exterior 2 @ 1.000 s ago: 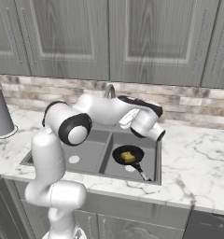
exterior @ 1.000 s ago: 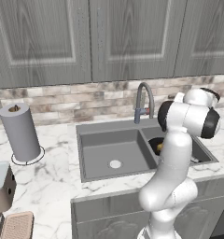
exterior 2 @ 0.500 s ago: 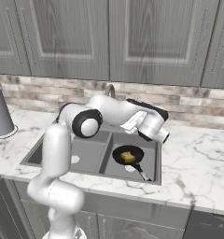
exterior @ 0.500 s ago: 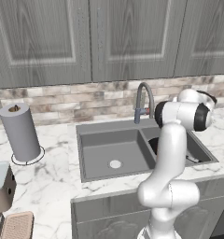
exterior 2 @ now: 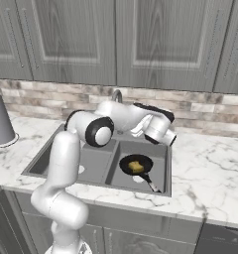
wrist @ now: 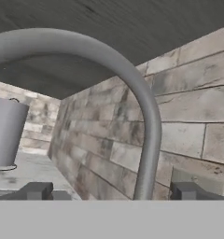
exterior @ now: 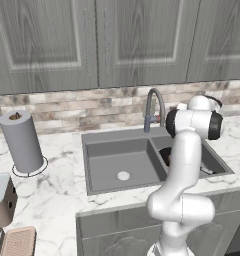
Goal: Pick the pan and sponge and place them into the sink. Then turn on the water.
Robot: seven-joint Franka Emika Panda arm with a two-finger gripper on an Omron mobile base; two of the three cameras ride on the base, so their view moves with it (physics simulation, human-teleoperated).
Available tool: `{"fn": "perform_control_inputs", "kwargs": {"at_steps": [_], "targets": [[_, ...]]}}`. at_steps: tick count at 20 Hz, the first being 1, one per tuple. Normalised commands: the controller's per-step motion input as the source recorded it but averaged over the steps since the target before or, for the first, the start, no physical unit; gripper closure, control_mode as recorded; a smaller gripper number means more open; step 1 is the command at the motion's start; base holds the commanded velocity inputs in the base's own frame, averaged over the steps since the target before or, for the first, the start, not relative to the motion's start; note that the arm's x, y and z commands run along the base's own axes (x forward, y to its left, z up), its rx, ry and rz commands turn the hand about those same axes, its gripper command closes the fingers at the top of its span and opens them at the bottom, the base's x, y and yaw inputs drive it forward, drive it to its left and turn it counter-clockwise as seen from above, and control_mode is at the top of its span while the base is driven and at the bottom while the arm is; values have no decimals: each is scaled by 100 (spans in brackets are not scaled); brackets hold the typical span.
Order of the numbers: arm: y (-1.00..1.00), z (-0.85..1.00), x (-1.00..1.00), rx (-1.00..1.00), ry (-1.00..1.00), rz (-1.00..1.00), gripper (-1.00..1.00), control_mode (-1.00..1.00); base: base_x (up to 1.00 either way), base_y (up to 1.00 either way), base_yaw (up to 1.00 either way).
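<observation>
faucet [wrist: 146, 116]: rigid arched metal, likely slick, its base lever my best hold | pan [exterior 2: 136, 164] with sponge [exterior 2: 136, 166] on it lies in right basin of sink [exterior 2: 51, 158] | my hand [wrist: 111, 191] wide open, empty, to the right of the faucet

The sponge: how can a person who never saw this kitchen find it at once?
Find the grey double-basin sink in the marble counter, then its right basin. A small round black frying pan lies there, and the tiny yellow-ochre sponge block sits inside it, the sink's sole bright thing.
</observation>
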Motion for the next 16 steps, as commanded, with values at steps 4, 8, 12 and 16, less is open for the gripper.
{"fn": "perform_control_inputs", "kwargs": {"at_steps": [4,8,12,16], "targets": [[6,-4,30,0,15,0,-100,-100,0,0,0],[0,-20,32,0,13,0,-100,-100,0,0,0],[0,-27,26,0,5,0,-100,-100,0,0,0],[0,-11,26,0,0,0,-100,-100,0,0,0]]}}
